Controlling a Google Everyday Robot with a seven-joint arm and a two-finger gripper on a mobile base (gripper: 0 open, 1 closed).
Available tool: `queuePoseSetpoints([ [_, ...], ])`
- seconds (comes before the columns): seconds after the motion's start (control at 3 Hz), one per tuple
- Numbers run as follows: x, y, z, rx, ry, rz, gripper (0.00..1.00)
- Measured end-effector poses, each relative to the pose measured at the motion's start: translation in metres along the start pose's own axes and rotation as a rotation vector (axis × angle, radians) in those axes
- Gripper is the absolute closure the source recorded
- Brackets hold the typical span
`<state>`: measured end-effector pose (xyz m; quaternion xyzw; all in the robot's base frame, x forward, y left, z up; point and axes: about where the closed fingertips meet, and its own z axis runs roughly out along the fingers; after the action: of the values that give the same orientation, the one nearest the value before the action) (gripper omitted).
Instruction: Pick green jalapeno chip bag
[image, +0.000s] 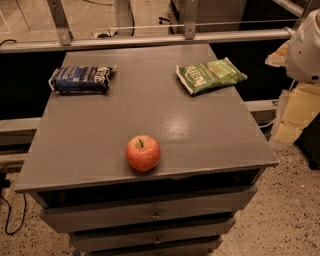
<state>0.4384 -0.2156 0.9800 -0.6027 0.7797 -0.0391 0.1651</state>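
The green jalapeno chip bag (211, 75) lies flat on the far right part of the grey cabinet top (100, 135), with its white lettering facing up. It is tilted a little and sits close to the right edge. A white rounded part of my arm (306, 50) shows at the upper right edge, to the right of the bag and beyond the cabinet. My gripper is in view below it.
A dark blue chip bag (81, 79) lies at the far left of the top. A red apple (143, 153) stands near the front middle. A metal rail (150, 40) runs behind the cabinet. Drawers (155, 215) face front. My yellowish gripper is at the right.
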Motion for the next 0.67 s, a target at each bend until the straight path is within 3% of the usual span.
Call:
queuePoseSetpoints([
  [0.67,-0.005,-0.012,0.014,0.009,-0.025,-0.010,0.00],
])
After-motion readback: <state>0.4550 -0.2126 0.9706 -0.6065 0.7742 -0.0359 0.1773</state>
